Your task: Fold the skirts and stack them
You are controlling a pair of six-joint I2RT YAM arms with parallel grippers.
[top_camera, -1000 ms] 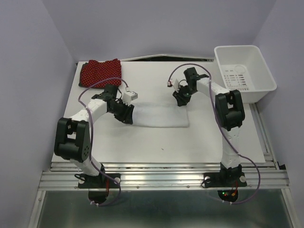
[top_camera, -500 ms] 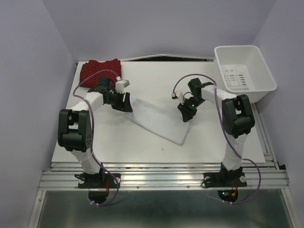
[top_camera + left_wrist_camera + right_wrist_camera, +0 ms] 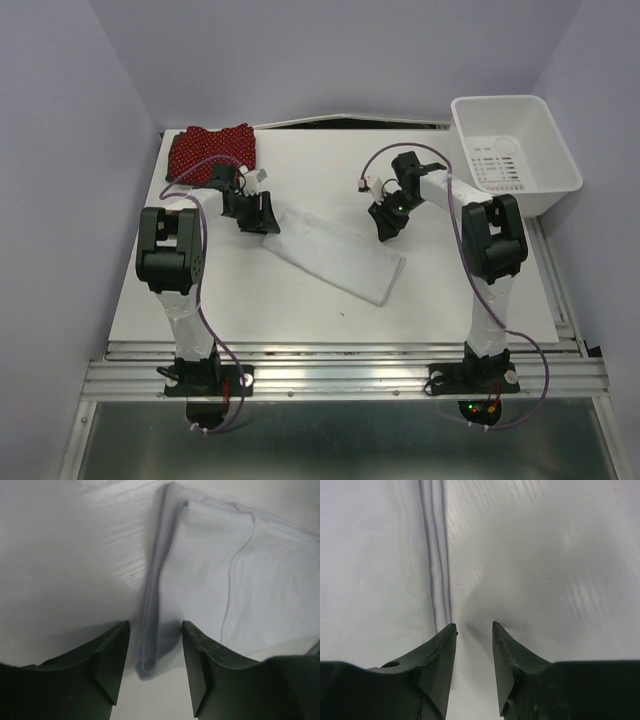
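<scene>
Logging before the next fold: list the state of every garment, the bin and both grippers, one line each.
white skirt: folded into a long strip, lying slantwise on the table.
red dotted skirt: folded, at the table's far left corner.
white plastic bin: upright, empty.
left gripper: open, straddling the white skirt's folded end, not pinching.
right gripper: open, over bare table beside the white skirt's edge, holding nothing.
</scene>
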